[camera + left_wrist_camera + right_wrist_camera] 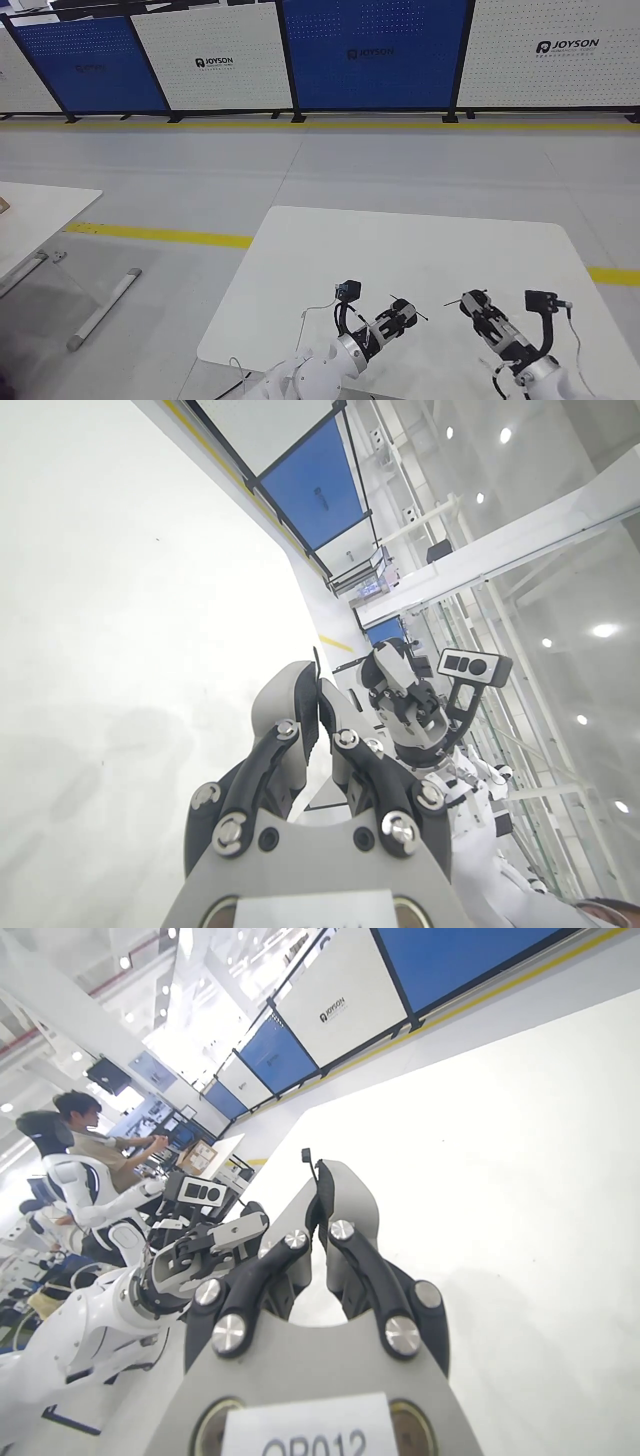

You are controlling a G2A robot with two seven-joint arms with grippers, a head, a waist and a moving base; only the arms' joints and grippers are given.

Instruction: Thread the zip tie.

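At the near edge of the white table (420, 250), seen from above, my two arms sit side by side without touching. My left gripper (405, 312) is pinched closed on a thin black strip (420, 316) that juts out past its tips. My right gripper (468, 300), near it, is closed as well, with a short black end of the zip tie (450, 302) pointing toward the left one.

From my left wrist, the left gripper (317, 680) has its ribbed pads pressed together. The thin black strip (316, 660) is clamped between them, its end poking just beyond the fingertips, with the white tabletop behind. My right gripper (387, 660) shows farther off, apart from the left.

From my right wrist, the right gripper (320, 1178) is clamped tight on the zip tie (306, 1159). Its small square head stands clear just past the tips, with the table (500, 1153) behind. My left gripper (250, 1220) lies off to one side, near the table's edge. Whether strip and tie are one piece I cannot tell.
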